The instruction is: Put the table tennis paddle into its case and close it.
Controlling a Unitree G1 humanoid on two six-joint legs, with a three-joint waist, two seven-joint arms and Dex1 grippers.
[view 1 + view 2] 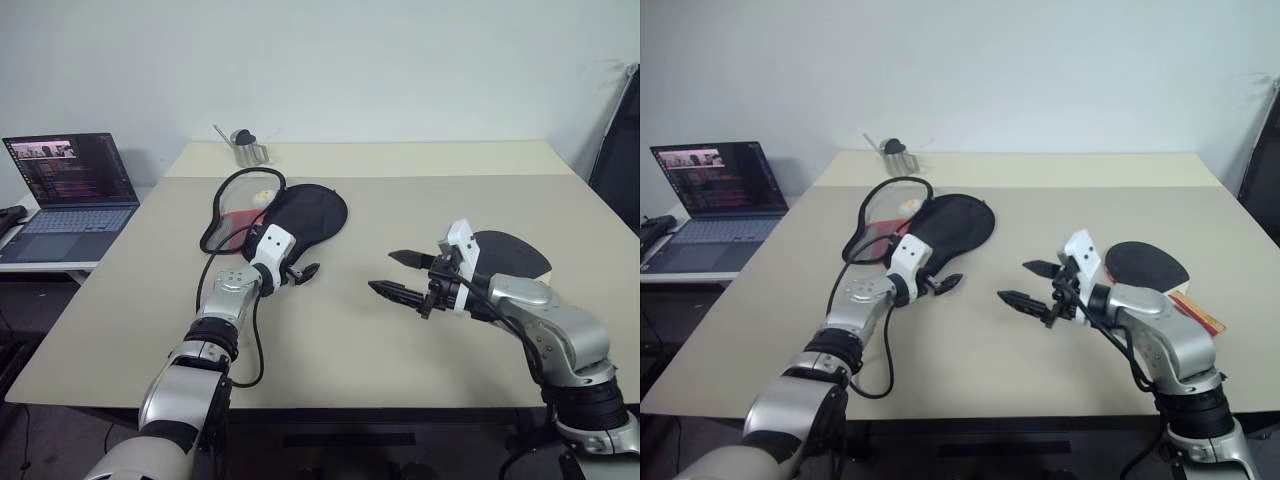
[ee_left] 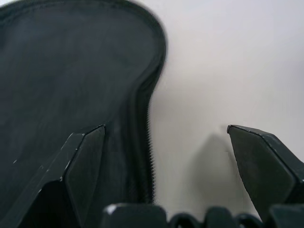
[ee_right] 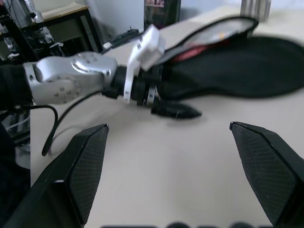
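the left gripper (image 1: 300,268) is spread wide with nothing in it, its fingers straddling the near edge of the case (image 1: 300,214), one finger (image 2: 80,161) over the black fabric and the other over bare table (image 1: 330,350). the case lies open on the tabletop, a bit of red showing under its flap. the right gripper (image 1: 395,274) hangs above the table, jaws fully apart and empty. just behind that wrist lies the table tennis paddle (image 1: 515,253), black face up, well apart from the case. a laptop (image 1: 68,190) sits on a side desk.
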